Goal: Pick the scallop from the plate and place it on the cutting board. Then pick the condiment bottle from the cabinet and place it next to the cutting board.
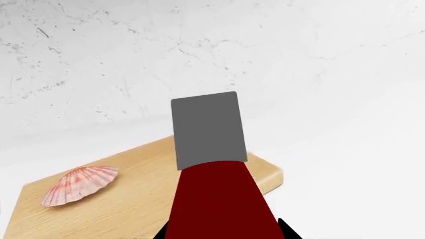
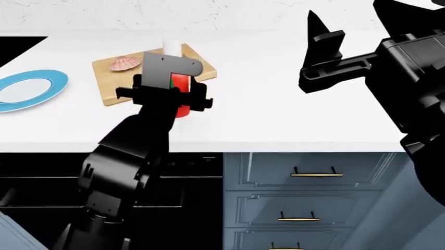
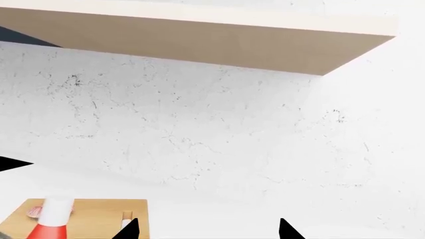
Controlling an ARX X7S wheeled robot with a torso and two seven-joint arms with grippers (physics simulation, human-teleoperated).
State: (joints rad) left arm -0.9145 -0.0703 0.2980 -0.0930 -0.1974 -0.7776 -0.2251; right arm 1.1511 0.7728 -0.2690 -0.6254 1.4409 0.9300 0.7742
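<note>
The pink-orange scallop (image 1: 81,184) (image 2: 124,63) lies on the wooden cutting board (image 1: 133,199) (image 2: 111,86), near its far left corner. My left gripper (image 1: 222,231) (image 2: 174,96) is shut on the red condiment bottle (image 1: 219,199) (image 2: 182,107) and holds it upright at the board's front right edge. Its white cap (image 2: 172,48) (image 3: 58,206) points up, and looks grey in shadow in my left wrist view. Whether its base touches the counter I cannot tell. The blue-rimmed plate (image 2: 49,88) sits at the far left with nothing on it. My right gripper (image 2: 326,44) (image 3: 207,229) hangs open, raised to the right.
The white counter (image 2: 292,114) runs to a marbled back wall (image 3: 212,134). A tan wall cabinet's underside (image 3: 199,40) hangs above. Blue-grey drawers with brass handles (image 2: 313,173) lie below the counter's front edge, and a black recess (image 2: 21,44) is at the far left.
</note>
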